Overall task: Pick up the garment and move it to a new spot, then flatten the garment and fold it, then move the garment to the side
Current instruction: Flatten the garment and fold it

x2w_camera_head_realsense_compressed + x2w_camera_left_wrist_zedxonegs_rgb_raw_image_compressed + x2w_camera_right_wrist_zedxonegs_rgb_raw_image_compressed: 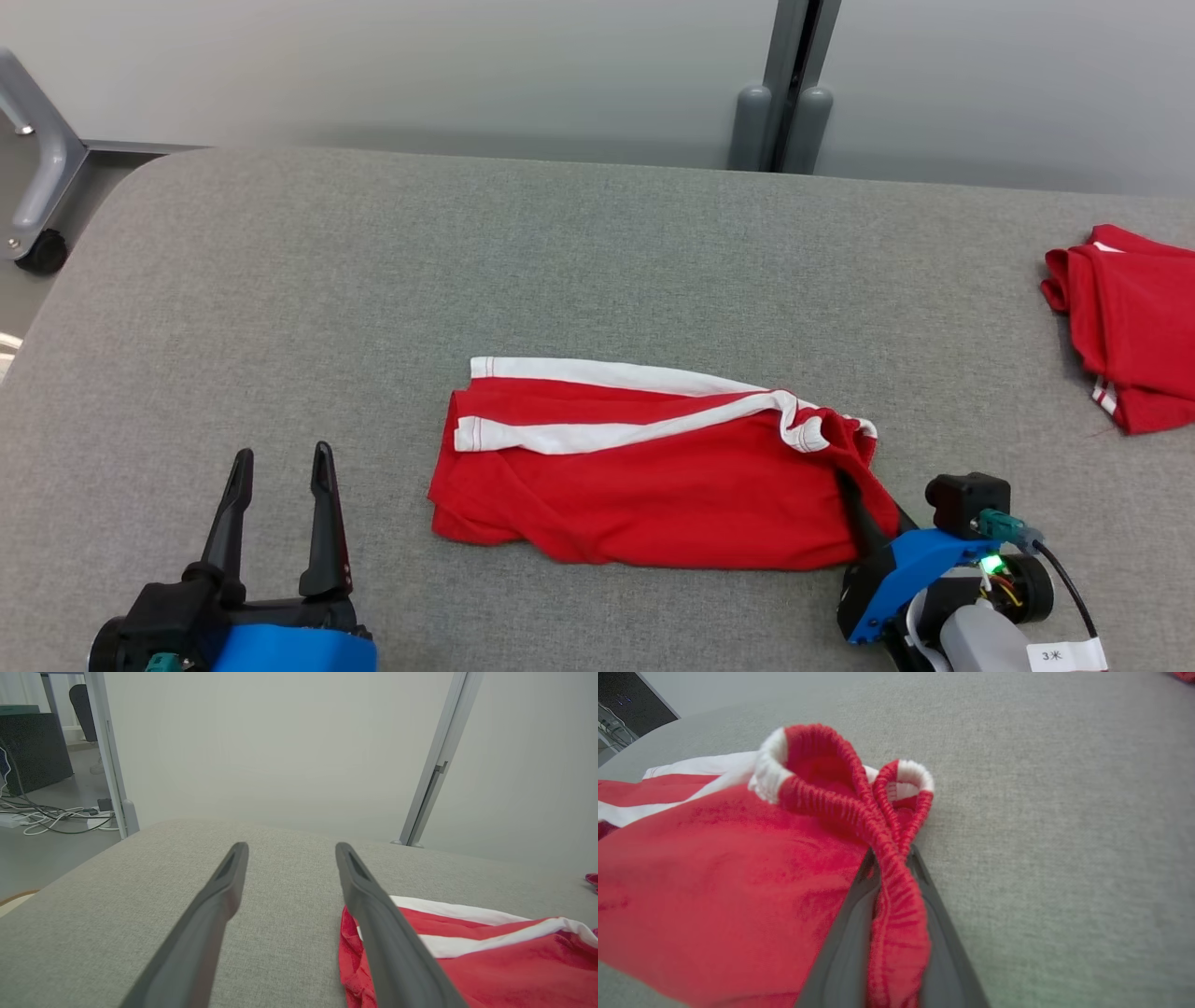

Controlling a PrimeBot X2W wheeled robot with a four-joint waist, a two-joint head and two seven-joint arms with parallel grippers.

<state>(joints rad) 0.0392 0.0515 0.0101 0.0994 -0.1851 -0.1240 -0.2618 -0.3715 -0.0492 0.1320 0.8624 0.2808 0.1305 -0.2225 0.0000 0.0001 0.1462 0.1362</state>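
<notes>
The garment [653,485] is a red piece with white stripes, lying folded over in the middle of the grey table [597,261]. My right gripper [859,499] is at its right end, shut on the gathered elastic waistband. The right wrist view has the red band pinched between the two dark fingers [889,851], with the garment [714,872] spreading to the left. My left gripper [283,457] stands open over bare table to the garment's left, holding nothing. In the left wrist view, the open gripper [289,847] points across the table and the garment [490,970] lies at lower right.
Another red garment [1134,327] lies bunched at the table's right edge. A grey post [780,121] stands behind the far edge. A metal frame leg with a caster wheel [42,250] sits off the table's left corner. Cables lie on the floor [56,816].
</notes>
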